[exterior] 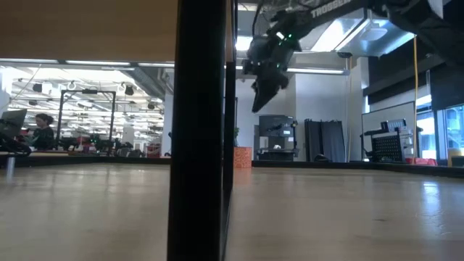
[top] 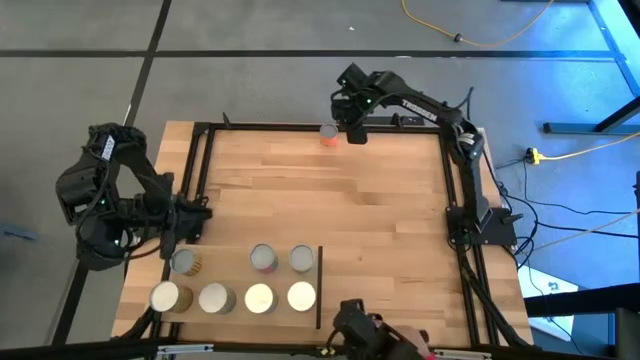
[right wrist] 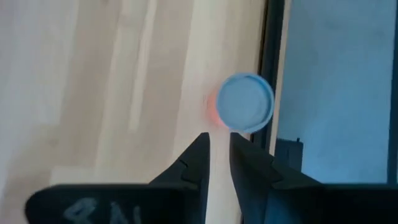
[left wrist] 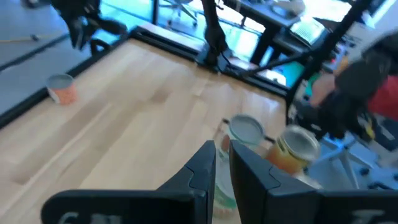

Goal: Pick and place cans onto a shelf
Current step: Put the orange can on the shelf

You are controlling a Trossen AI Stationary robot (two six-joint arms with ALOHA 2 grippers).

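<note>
One orange can (top: pixel 329 133) stands upright alone at the table's far edge; it also shows in the low view (exterior: pixel 242 157) and from above in the right wrist view (right wrist: pixel 245 103). My right gripper (top: pixel 355 130) hangs part open and empty above it, a little to its right (exterior: pixel 262 90). Several cans (top: pixel 259 297) stand in two rows at the near left, beside a thin black bar (top: pixel 319 287). My left gripper (top: pixel 188 225) is shut and empty high above the table, a little beyond the leftmost cans (left wrist: pixel 245 127). I cannot tell the shelf panel from the tabletop.
A black frame (top: pixel 200 160) runs along the table's left, far and right edges. The middle of the wooden tabletop (top: pixel 330 200) is bare. A dark device (top: pixel 355 325) and a person's hand (top: pixel 412 346) show at the near edge. The black bar fills the low view's middle (exterior: pixel 199 130).
</note>
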